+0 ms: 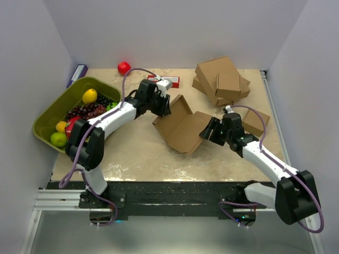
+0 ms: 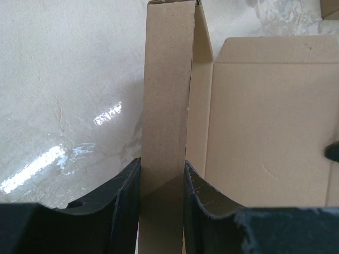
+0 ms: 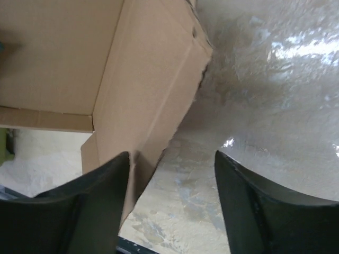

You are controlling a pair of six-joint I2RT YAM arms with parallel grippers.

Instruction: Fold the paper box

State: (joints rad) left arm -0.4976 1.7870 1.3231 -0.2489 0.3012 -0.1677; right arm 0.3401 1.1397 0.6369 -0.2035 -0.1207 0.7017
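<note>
Left pincer (image 2: 161,168) clamps a raised side wall of the plain brown corrugated cardboard box (image 1: 183,129) — hold it square. Right pincer (image 3: 172,157) gapes wide beside the opposite wall — pinch squarely next.

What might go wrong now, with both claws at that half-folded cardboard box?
1. The left gripper pinches only one thin side wall of the paper box; a pull might crease the wall or let it slip out.
2. The right gripper is open, with the opposite wall beside one finger, not clamped; the box might slide away when pushed.
3. The small box lies close beside that gripper; a swing might knock it.
</note>
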